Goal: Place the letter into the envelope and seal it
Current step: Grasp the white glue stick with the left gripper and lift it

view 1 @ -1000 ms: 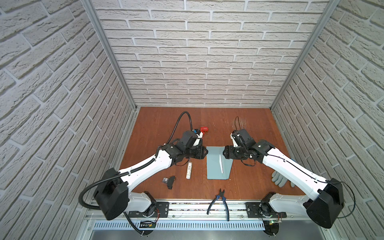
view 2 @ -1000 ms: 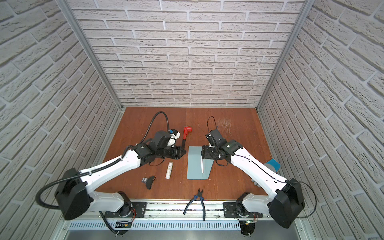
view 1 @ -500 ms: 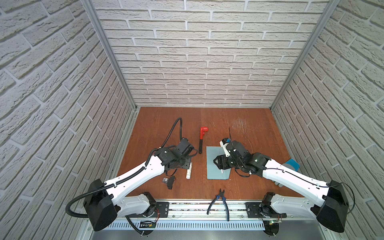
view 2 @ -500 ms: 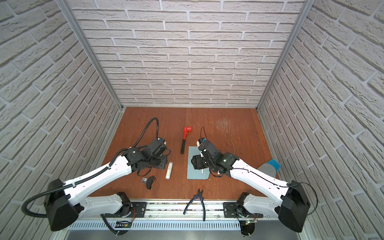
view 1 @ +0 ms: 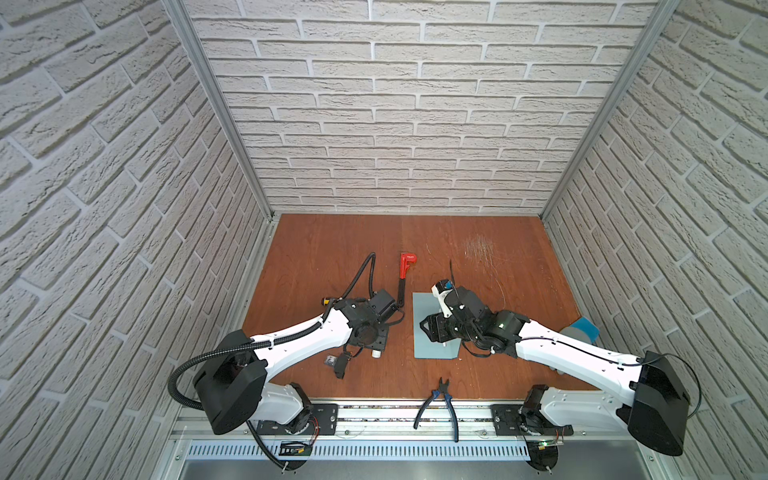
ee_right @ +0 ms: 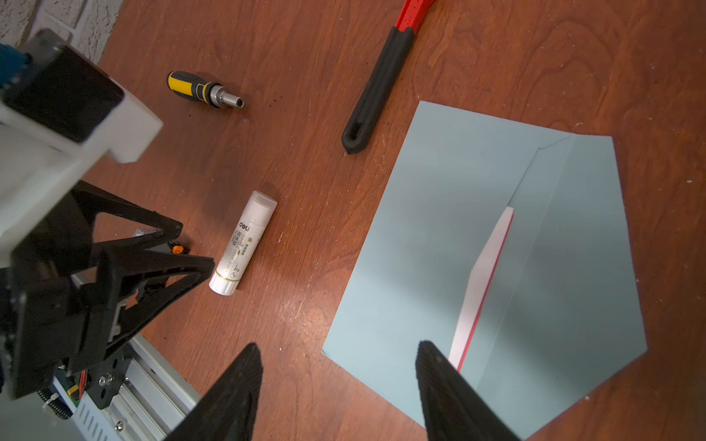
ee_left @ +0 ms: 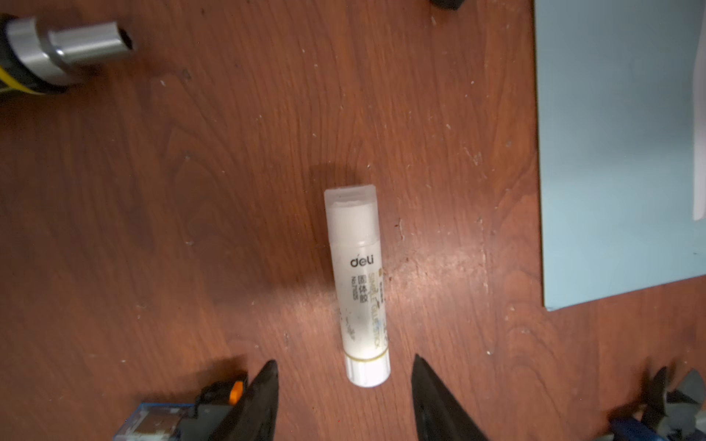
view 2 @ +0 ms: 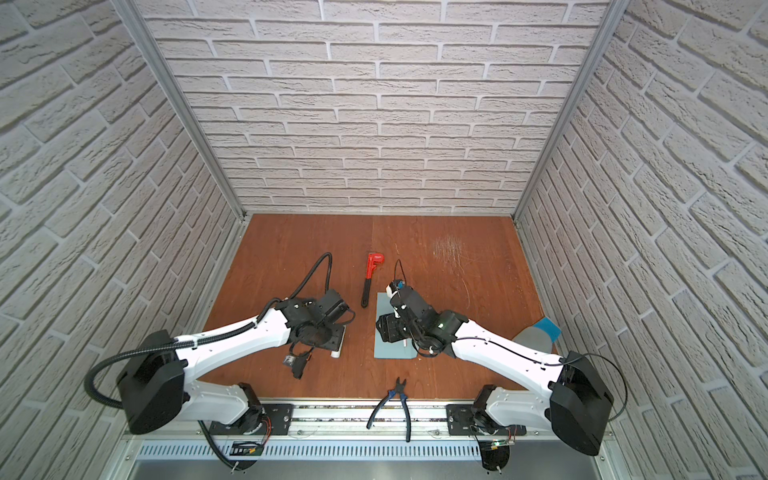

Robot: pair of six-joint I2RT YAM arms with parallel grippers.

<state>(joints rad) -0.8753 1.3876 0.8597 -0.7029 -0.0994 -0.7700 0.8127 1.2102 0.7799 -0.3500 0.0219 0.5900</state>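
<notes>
Brick-patterned walls close in a wooden bench (view 1: 324, 249) where two white robot arms lean over a scatter of items. Near the middle, the pale blue envelope (ee_right: 439, 248) lies flat with its flap folded open. The letter (ee_right: 483, 278) sits in the pocket, and only a narrow white strip, red along one edge, shows at the mouth. The right tool (ee_right: 338, 344) hangs just above the envelope, its black fingers spread apart and gripping nothing. One fingertip overlaps the end of that strip in the right wrist view, though contact cannot be told. The left tool (ee_left: 344, 361) hovers low over a white glue stick (ee_left: 359, 286) lying on the wood beside the envelope, fingers parted either side of the stick's base without touching it. A red wrench (view 1: 405, 270) lies toward the back wall, its black handle end near the envelope's corner. A stubby yellow-and-black screwdriver (ee_right: 202, 91) rests near the glue stick, and blue-handled pliers (view 1: 440, 399) lie at the bench's front edge.
</notes>
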